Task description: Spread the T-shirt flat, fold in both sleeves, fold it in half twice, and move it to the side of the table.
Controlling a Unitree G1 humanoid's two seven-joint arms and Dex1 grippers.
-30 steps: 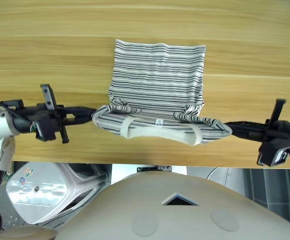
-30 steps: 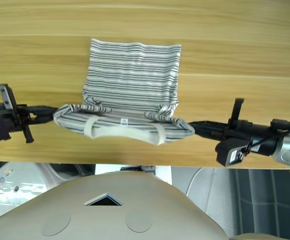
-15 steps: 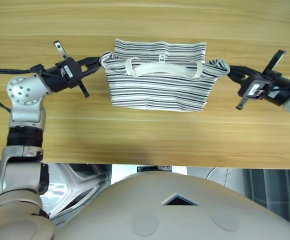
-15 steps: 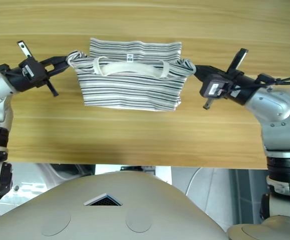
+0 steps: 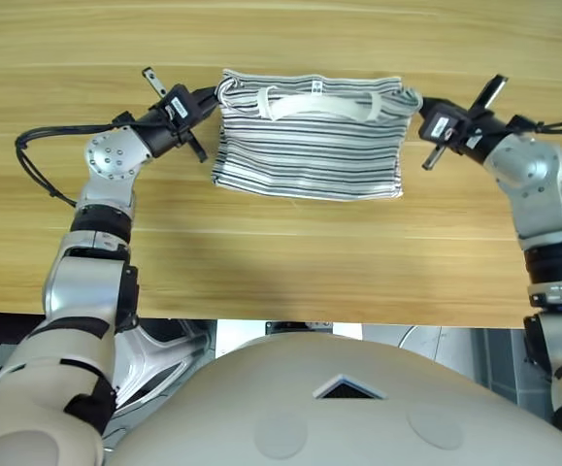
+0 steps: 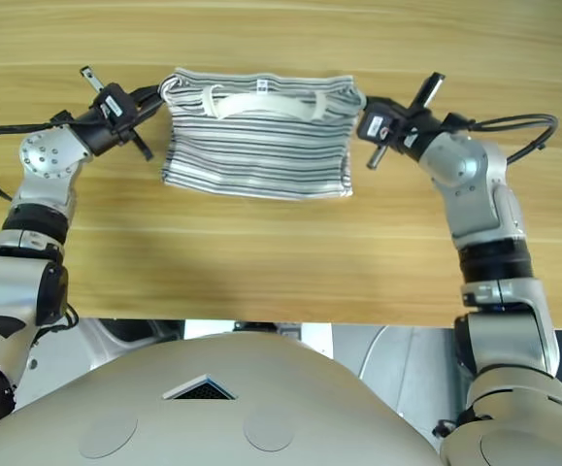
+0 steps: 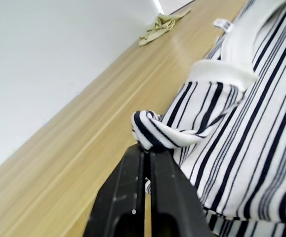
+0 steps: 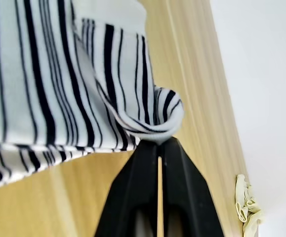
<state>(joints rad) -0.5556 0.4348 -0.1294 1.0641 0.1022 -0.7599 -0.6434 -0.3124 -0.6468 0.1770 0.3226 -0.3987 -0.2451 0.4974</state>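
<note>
T-shirt (image 5: 305, 150) folded, long axis left-right, collar (image 5: 319, 107) along far edge.

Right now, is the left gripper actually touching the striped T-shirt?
Touching. The left wrist view shows the left gripper shut, pinching a bunched corner of the T-shirt.

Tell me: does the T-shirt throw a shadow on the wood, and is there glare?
Left eye view: the T-shirt casts a thin, soft shadow along its near edge on the table; no glare. Left wrist view: shade lies beneath the corner pinched by the left gripper. Right wrist view: likewise by the right gripper.
</note>
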